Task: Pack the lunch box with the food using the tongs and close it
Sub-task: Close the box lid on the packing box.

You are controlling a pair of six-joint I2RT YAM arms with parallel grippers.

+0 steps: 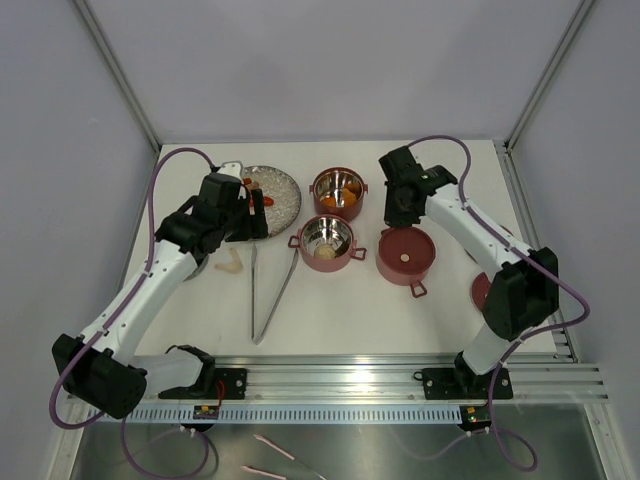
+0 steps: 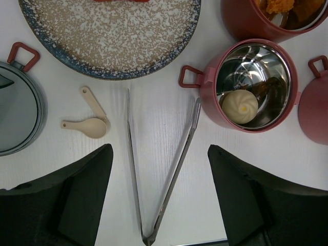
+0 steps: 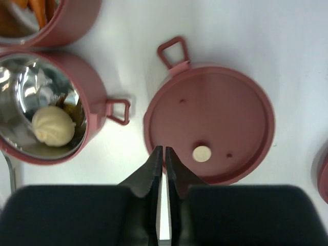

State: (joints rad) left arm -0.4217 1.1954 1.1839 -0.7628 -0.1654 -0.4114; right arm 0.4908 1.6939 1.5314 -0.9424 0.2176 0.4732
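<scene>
Pre-grasp: left pincer (image 2: 159, 154) spread wide, right pincer (image 3: 164, 154) pinched nearly together, empty.
Left straddled tongs (image 2: 174, 169) for likely pickup; right hung over lid (image 3: 215, 118) rim.

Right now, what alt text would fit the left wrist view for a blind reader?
Silver tongs lie in a V on the table, framed by two open black fingers. Right of them a red tier holds a pale bun; a speckled plate lies above.

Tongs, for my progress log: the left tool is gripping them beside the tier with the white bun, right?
No: the left wrist view shows the left tool open above the tongs, not gripping them. They lie beside the tier with the white bun.
</scene>
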